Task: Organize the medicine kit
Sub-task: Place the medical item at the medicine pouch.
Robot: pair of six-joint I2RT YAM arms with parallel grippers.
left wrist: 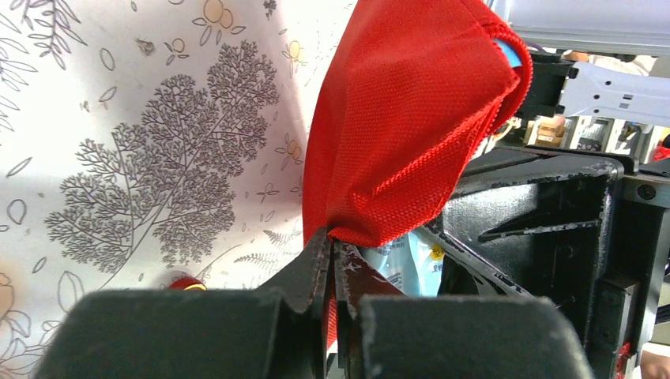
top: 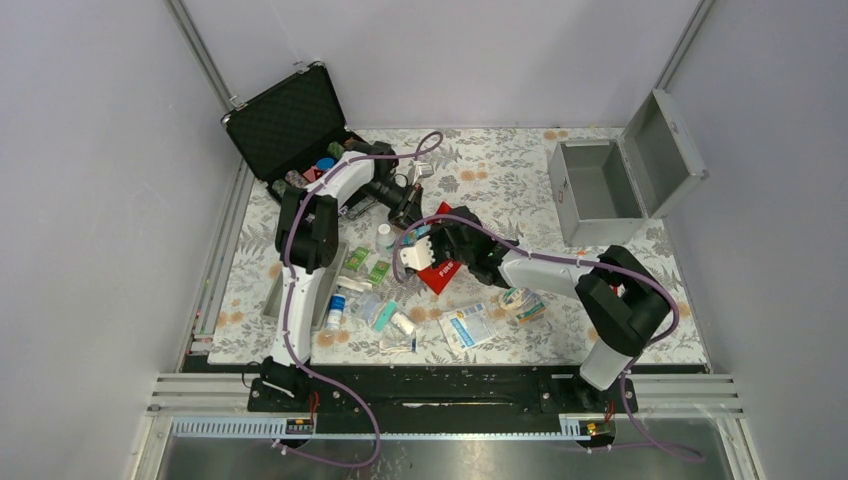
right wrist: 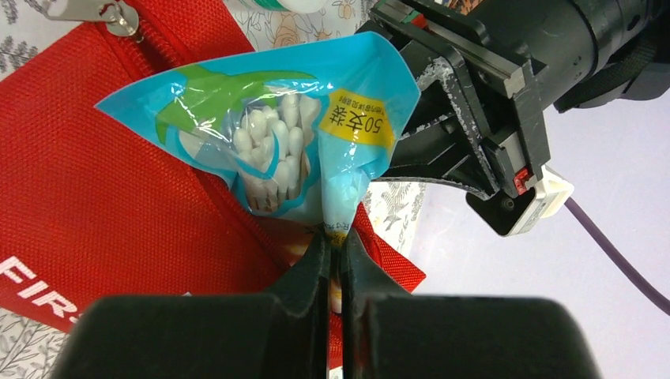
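Left gripper (left wrist: 330, 249) is pinching the limp pouch (left wrist: 403, 118); right gripper (right wrist: 338, 241) is nipping the swab packet (right wrist: 292, 142), likely light and slippery, by its seam; rigid kit (top: 603, 230) is standing open.

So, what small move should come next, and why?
Probably the right claw should push the blue plastic packet of cotton swabs deeper into the red fabric first-aid pouch: the left claw holds its edge lifted.
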